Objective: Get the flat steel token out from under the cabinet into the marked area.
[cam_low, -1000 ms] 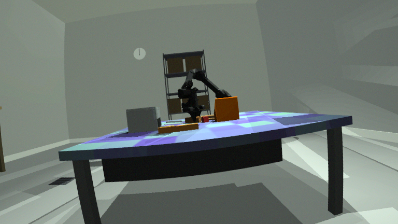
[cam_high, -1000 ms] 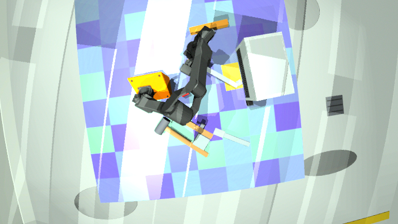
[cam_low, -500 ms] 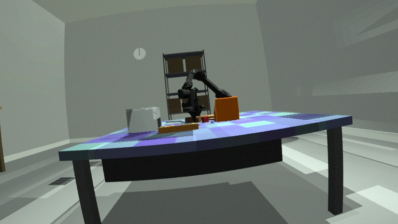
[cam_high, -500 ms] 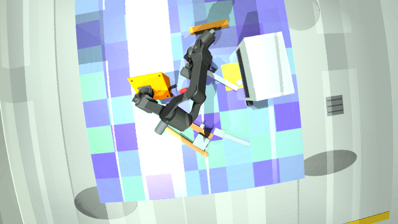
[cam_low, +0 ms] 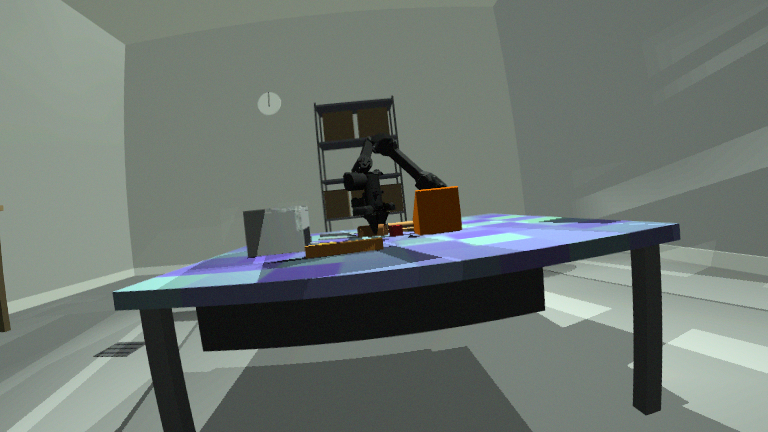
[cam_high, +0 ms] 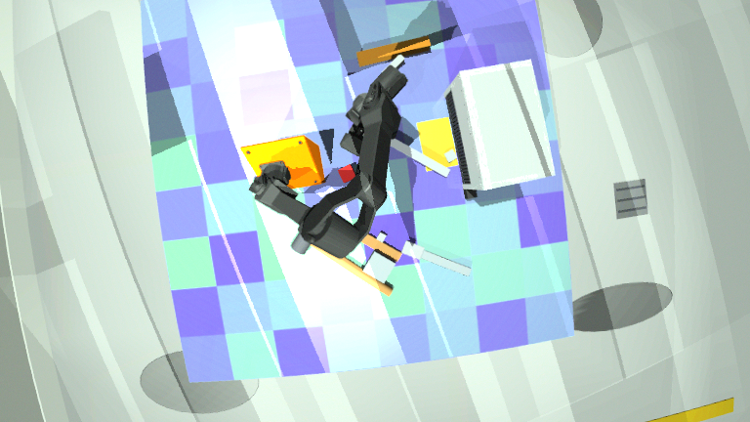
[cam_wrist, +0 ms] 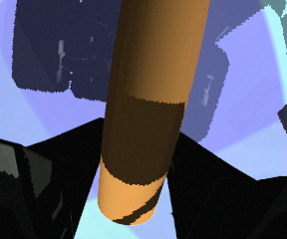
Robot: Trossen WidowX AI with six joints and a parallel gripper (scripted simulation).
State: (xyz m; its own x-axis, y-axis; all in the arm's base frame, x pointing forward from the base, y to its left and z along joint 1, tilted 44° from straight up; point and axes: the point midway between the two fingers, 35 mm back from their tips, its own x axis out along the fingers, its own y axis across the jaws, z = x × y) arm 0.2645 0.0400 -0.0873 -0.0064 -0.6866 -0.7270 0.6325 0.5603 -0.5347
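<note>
My gripper [cam_wrist: 137, 131] [cam_low: 374, 229] points down, shut on the round wooden handle [cam_wrist: 158, 50] of a tool; the arm hides this grip in the top view. The tool's pale straight shaft [cam_high: 423, 158] reaches over the yellow marked area [cam_high: 433, 135] towards the cabinet [cam_high: 503, 124] [cam_low: 277, 232], its end outside the vent slots [cam_high: 457, 141]. A small pale square [cam_high: 450, 155], seemingly the steel token, lies at the area's cabinet-side edge, just beside the shaft's end. Whether they touch, and whether the square is wholly inside the area, I cannot tell.
An orange bar [cam_high: 370, 57] [cam_low: 345, 247] lies beyond the arm. A red block [cam_high: 347, 173] [cam_low: 395, 229] and an orange wedge-shaped block [cam_high: 281, 154] [cam_low: 438, 209] stand near the arm. Wooden-handled tools [cam_high: 354, 271], a grey plate [cam_high: 380, 266] and a pale tool [cam_high: 444, 262] lie below the arm.
</note>
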